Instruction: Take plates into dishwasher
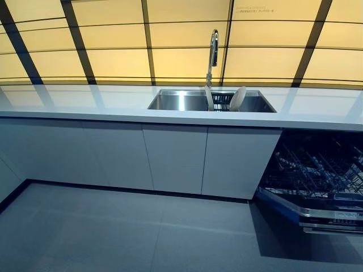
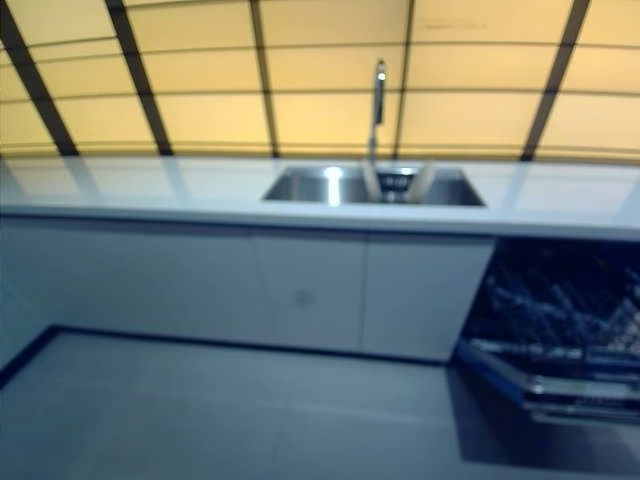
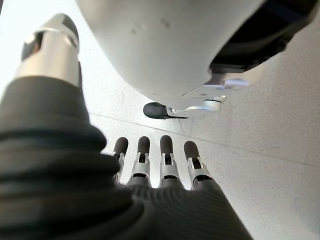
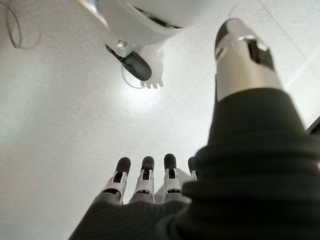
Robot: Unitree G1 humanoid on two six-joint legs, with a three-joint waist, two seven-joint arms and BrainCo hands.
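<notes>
Grey floor (image 1: 113, 238) fronts white counter (image 1: 85, 102), steel sink (image 1: 187, 102).

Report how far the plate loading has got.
Done: only the dishwasher stands open, rack out. In hand: nothing; the left hand and right hand hang open over the floor. Left: the plates upright in the sink, all to be moved.

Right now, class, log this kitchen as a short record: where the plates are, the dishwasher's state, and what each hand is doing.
plates: upright in the sink, two showing
faucet: behind the sink
dishwasher: open, at the counter's right end, rack pulled out
left hand: open, holding nothing, over the floor
right hand: open, holding nothing, over the floor
task: not yet begun
</notes>
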